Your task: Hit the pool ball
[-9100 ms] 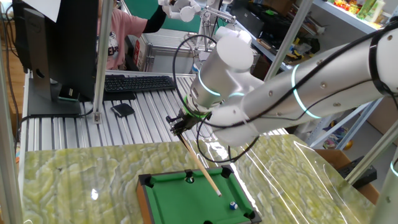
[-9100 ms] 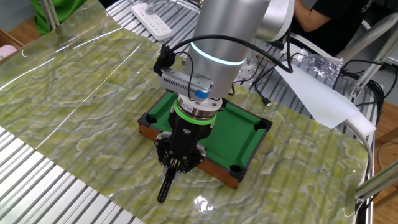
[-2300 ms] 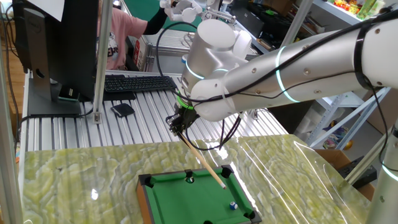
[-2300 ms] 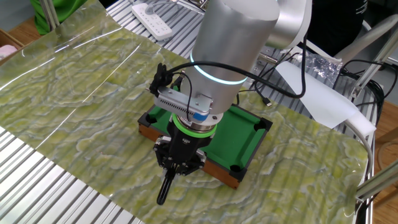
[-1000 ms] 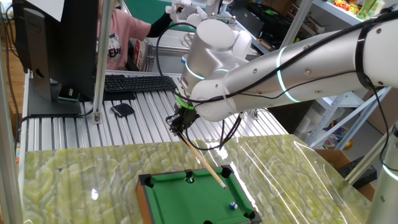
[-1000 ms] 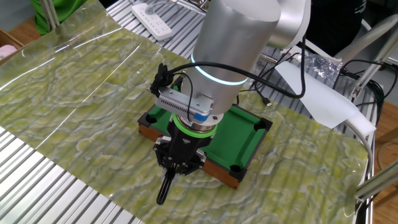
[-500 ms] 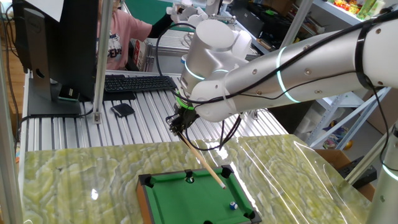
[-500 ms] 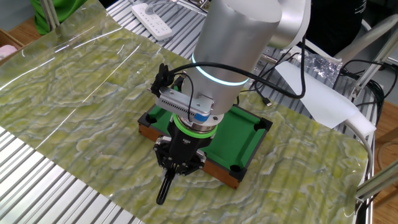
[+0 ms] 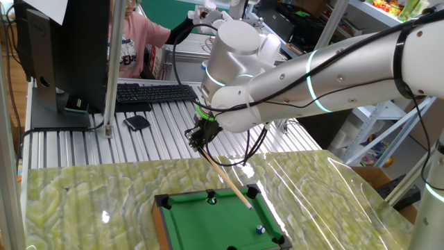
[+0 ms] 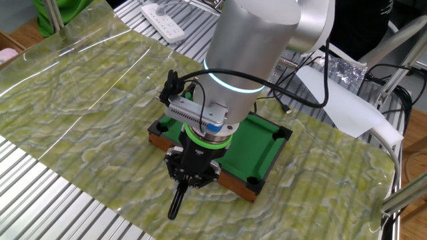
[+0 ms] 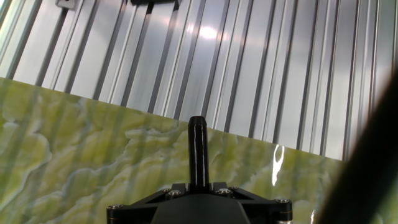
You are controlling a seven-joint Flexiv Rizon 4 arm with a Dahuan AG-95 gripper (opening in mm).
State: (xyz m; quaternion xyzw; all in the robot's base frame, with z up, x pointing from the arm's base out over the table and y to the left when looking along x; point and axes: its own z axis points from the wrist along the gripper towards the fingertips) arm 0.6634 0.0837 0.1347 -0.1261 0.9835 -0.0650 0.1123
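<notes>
Gripper (image 9: pixel 200 138) is clamped tight on the wooden cue stick (image 9: pixel 225 179), black butt end poking out behind it. Cue tip hangs over the mini pool table (image 9: pixel 182 223), up-table from the pool ball (image 9: pixel 260 228), which sits near the table's corner pocket. Bad aim probably means skimming the ball or stabbing the felt.

A keyboard (image 9: pixel 154 92) lies on the ribbed tabletop (image 9: pixel 159 135), beside a monitor (image 9: pixel 66 48). A power strip (image 10: pixel 162 14) and white paper (image 10: pixel 340 103) lie behind the green mat (image 10: pixel 87 100).
</notes>
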